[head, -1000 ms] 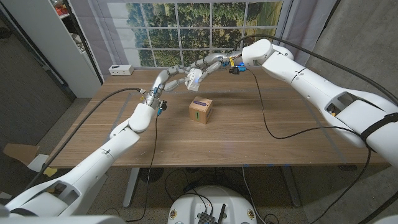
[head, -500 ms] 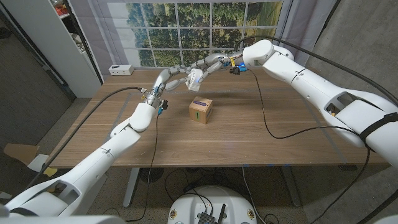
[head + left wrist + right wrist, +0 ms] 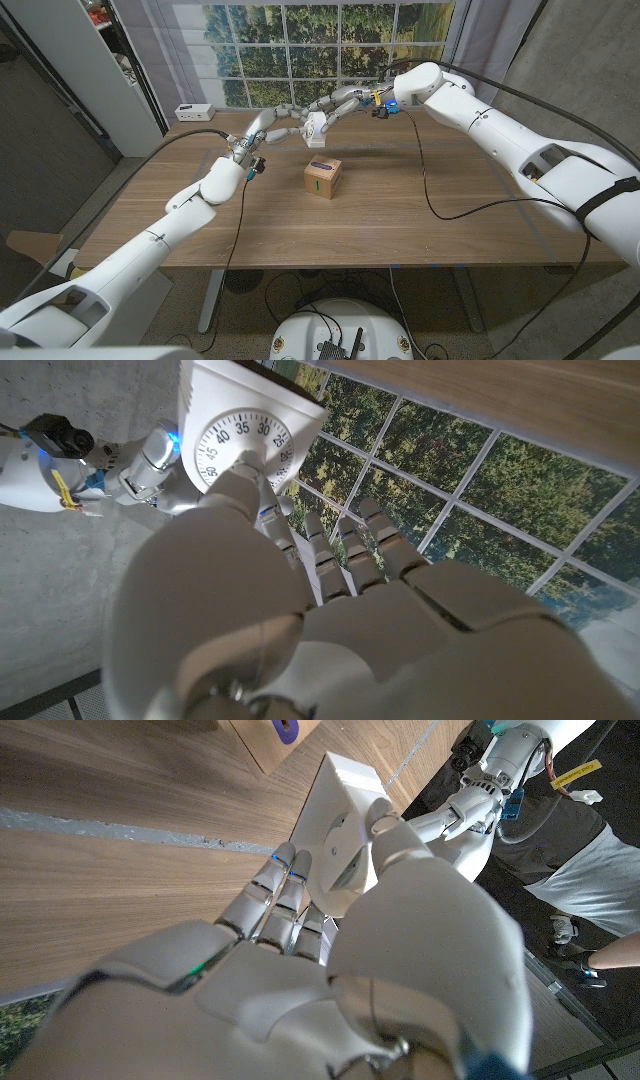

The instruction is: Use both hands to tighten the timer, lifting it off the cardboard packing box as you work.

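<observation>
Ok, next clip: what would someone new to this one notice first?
Probably the white timer, held in the air between both hands over the far part of the wooden table: the left hand and the right hand meet on it. Its dial shows plainly in the left wrist view, with a left finger on the knob. Nearer the robot, the small cardboard box sits alone on the tabletop.

Timer (image 3: pixel 315 124) held above, behind box (image 3: pixel 323 178).
</observation>
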Controlling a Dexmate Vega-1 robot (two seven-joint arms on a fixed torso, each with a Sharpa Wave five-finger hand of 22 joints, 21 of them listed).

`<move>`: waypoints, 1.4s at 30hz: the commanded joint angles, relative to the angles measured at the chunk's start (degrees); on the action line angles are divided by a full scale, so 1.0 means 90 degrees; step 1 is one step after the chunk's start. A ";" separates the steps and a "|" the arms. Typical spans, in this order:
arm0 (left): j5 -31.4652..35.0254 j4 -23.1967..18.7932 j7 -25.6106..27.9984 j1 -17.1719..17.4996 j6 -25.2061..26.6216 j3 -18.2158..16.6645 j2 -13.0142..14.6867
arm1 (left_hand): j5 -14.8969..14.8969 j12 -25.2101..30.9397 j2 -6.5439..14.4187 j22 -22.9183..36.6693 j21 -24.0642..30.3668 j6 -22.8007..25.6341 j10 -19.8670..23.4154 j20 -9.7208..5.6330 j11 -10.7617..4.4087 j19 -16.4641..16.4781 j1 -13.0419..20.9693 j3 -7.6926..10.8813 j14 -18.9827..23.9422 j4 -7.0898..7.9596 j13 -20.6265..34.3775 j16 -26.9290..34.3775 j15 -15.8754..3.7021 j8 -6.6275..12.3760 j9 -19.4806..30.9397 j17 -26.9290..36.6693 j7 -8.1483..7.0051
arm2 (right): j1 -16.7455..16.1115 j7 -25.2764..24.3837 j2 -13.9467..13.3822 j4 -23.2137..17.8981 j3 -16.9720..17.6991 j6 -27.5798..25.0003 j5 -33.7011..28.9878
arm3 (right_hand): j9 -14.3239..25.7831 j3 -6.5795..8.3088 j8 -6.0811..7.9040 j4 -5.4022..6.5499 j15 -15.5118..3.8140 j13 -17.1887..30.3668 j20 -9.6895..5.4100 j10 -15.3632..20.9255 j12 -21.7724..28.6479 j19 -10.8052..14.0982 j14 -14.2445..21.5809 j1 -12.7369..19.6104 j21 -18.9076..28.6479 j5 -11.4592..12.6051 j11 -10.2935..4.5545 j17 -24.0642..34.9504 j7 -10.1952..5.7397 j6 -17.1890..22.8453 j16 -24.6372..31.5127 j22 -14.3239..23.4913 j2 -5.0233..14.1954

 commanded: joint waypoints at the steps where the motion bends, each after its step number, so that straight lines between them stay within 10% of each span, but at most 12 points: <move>1: 0.0822 -0.0097 -0.0060 -0.0265 -0.0573 0.0110 0.0326 | 0.0012 0.0055 0.0021 0.0032 0.0080 0.0260 0.0109 -0.0013 -0.0072 0.0109 0.0046 -0.0065 0.0112 0.0036 0.0031 0.0044 -0.0536 0.0047 0.0023 0.0022 -0.0133 | 0.0067 0.0255 0.0112 0.0416 0.0072 0.0078 0.0255 | 0.0018 0.0080 -0.0006 0.0027 -0.1153 0.0762 -0.0080 0.0238 0.0232 0.0066 0.0084 0.0086 0.0020 0.0044 -0.0154 0.0032 0.0033 0.0052 0.0040 0.0018 0.0055; 25: 0.3004 0.0395 -0.1118 -0.2066 -0.2480 0.0641 0.0911 | 0.0008 0.0033 -0.0004 0.0059 0.0095 0.0506 0.0154 -0.0115 -0.0341 0.0066 0.0041 -0.0243 -0.0045 0.0137 0.0040 0.0009 -0.0642 0.0052 -0.0029 0.0074 -0.0350 | 0.0446 0.0834 0.0559 0.1698 0.0026 0.0408 0.0418 | 0.0010 0.0090 -0.0042 0.0060 -0.1153 0.0823 -0.0176 0.0305 0.0260 0.0125 0.0173 0.0056 0.0022 0.0053 -0.0120 0.0044 0.0096 0.0076 0.0036 0.0016 0.0055; 33: 0.1812 0.0399 -0.1034 -0.1615 -0.2124 0.0286 0.0566 | -0.0063 -0.0040 0.0185 0.0075 0.0140 -0.0360 0.0029 -0.0155 0.0047 0.0086 -0.0240 -0.0461 -0.0021 0.0420 0.0071 0.0056 -0.0610 -0.0326 0.0030 0.0112 -0.0284 | 0.0469 0.0918 0.0622 0.1934 0.0092 0.0447 0.0506 | 0.0007 0.0091 -0.0057 0.0069 -0.1141 0.0838 -0.0182 0.0302 0.0258 0.0122 0.0173 0.0043 0.0016 0.0055 -0.0114 0.0044 0.0112 0.0067 0.0023 0.0016 0.0051; 42: 0.1081 -0.0372 -0.0915 -0.0797 -0.1015 -0.0207 0.0509 | -0.0203 -0.0087 -0.0080 0.0064 0.0131 -0.0600 -0.0099 -0.0135 0.0102 0.0043 -0.0785 -0.0915 -0.0071 0.0659 0.0112 0.0045 -0.0442 -0.0503 0.0032 0.0113 -0.0022 | 0.0416 0.0895 0.0584 0.1846 0.0176 0.0498 0.0568 | 0.0003 0.0097 -0.0079 0.0087 -0.1137 0.0860 -0.0177 0.0369 0.0280 0.0124 0.0231 0.0015 0.0010 0.0060 -0.0107 0.0042 0.0100 0.0059 0.0020 0.0015 0.0054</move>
